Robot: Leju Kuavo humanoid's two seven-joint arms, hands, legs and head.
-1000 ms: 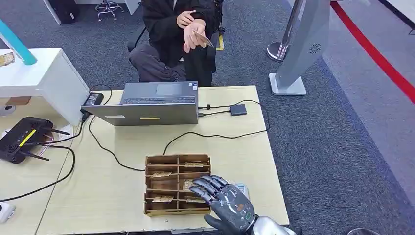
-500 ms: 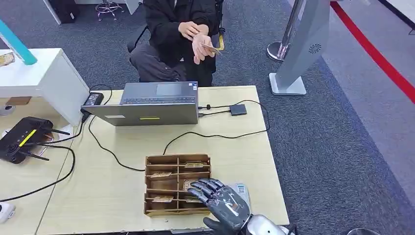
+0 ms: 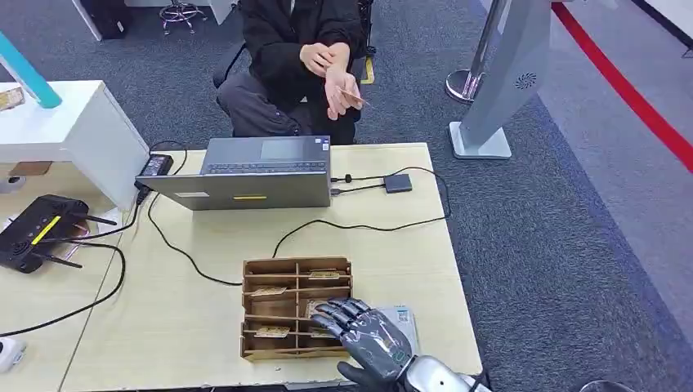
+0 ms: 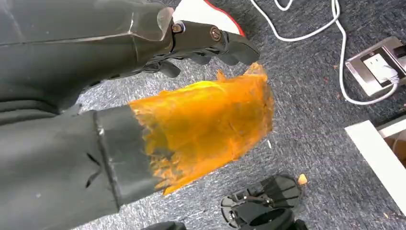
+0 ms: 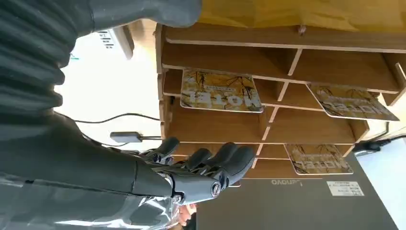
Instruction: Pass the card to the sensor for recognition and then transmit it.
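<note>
A wooden card box stands near the table's front edge, with printed cards lying in several of its slots. My right hand hovers over the box's right column, fingers spread and holding nothing. The right wrist view shows the same fingers in front of the slots and the cards. The small dark sensor lies on the table, wired to the laptop. A seated person behind the table holds up a card. My left hand hangs over the carpet, holding nothing.
Black cables cross the table between the laptop and the box. A white printed slip lies beside my right hand. A black router sits on the left table. A grey kiosk base stands on the carpet at the right.
My right hand has drawn back a little toward the table's front edge and sunk lower over the box. The person's hand with the card has shifted down and to the right.
</note>
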